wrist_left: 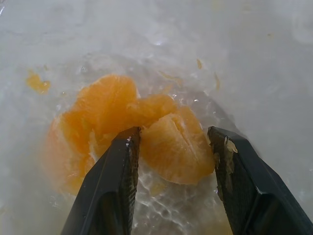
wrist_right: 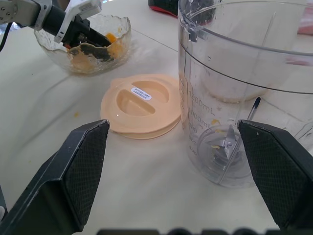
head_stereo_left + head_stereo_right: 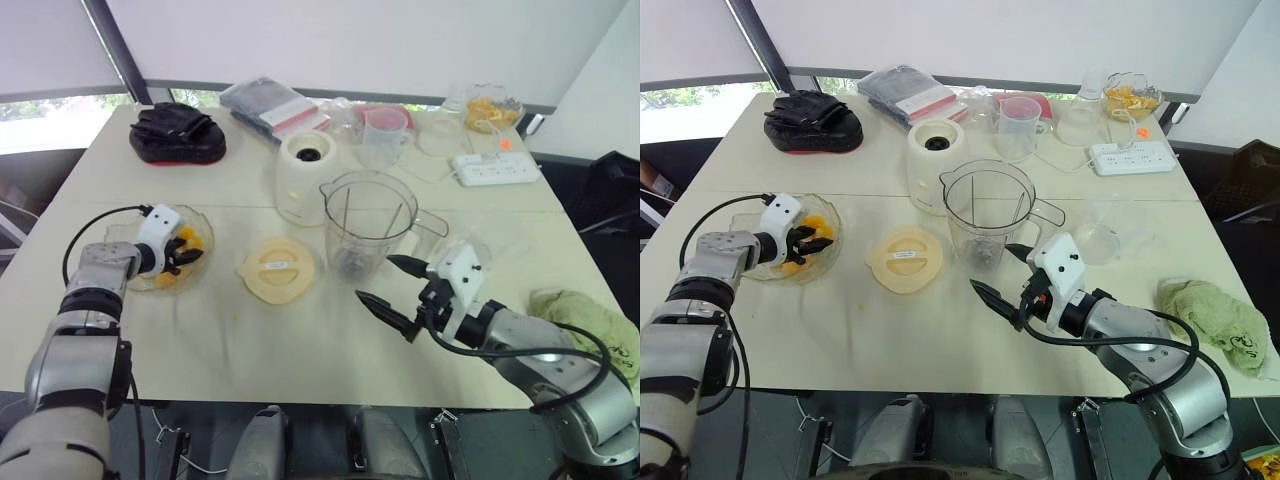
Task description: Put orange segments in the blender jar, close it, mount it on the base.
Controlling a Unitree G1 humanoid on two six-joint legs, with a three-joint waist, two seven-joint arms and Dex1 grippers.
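Observation:
Orange segments (image 1: 146, 127) lie in a clear glass bowl (image 3: 125, 238) at the table's left. My left gripper (image 3: 187, 252) reaches into the bowl, open, its fingers (image 1: 110, 186) on either side of one segment (image 1: 178, 152). The clear blender jar (image 3: 365, 225) stands upright in the middle of the table, with its cream lid (image 3: 278, 270) lying flat to its left and the cream blender base (image 3: 306, 175) behind it. My right gripper (image 3: 388, 287) hovers open just in front of the jar, holding nothing.
A black bag (image 3: 177, 133), plastic packets (image 3: 272, 108), a measuring cup (image 3: 384, 135), a power strip (image 3: 495, 168) and a bowl of peel (image 3: 492, 108) line the far edge. A green cloth (image 3: 585, 320) lies at the right edge. A small glass dish (image 3: 1098, 240) sits right of the jar.

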